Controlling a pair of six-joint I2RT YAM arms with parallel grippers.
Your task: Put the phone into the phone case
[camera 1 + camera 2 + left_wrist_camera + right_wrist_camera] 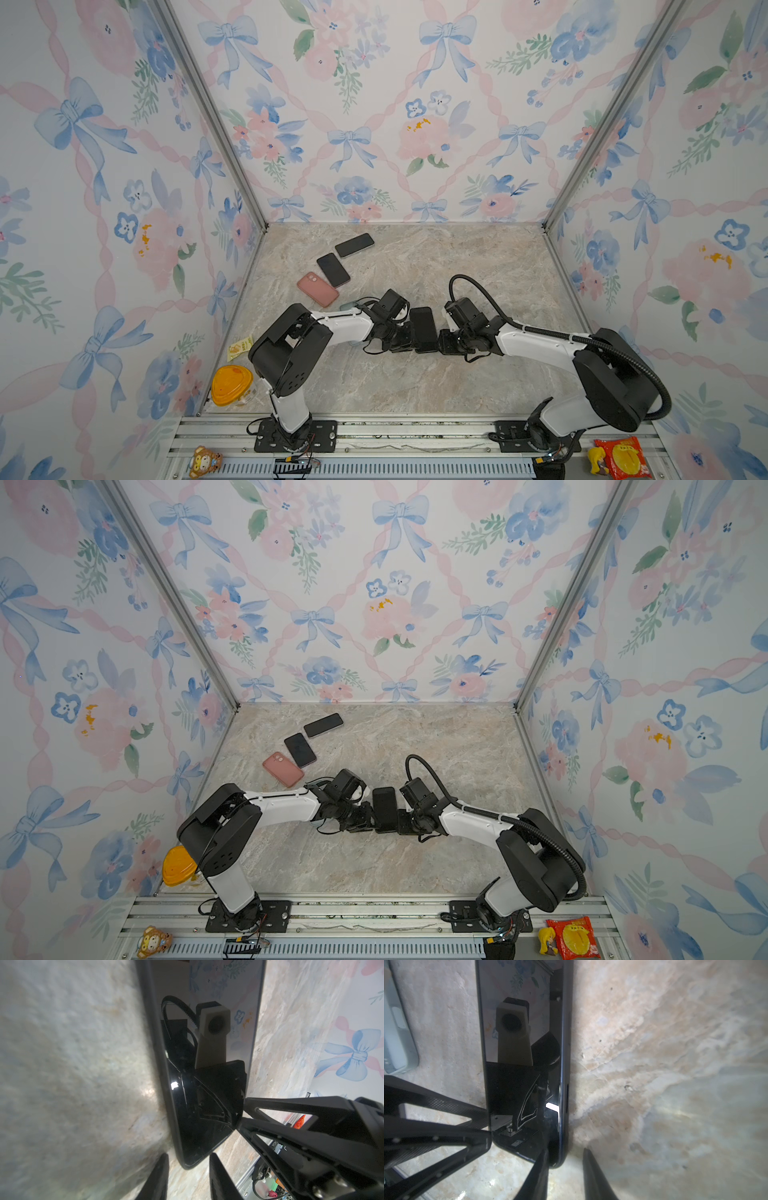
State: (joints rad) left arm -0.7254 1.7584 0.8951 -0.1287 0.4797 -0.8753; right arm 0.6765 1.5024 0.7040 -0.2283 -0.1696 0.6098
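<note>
Phone (423, 329) looks seated in dark case (154, 1043); left gripper (189, 1156) and right gripper (565, 1150) straddle its edges, fingers released. Todo: check corners, retract.

From my console, my left arm (345, 322) and right arm (536, 343) show white tubular links between bulky black joint housings, a ribbed black cable hose (482, 289) runs along the right, and the left pincer (489, 1126) and right pincer (242, 1113) have black triangular-framed fingers.
</note>
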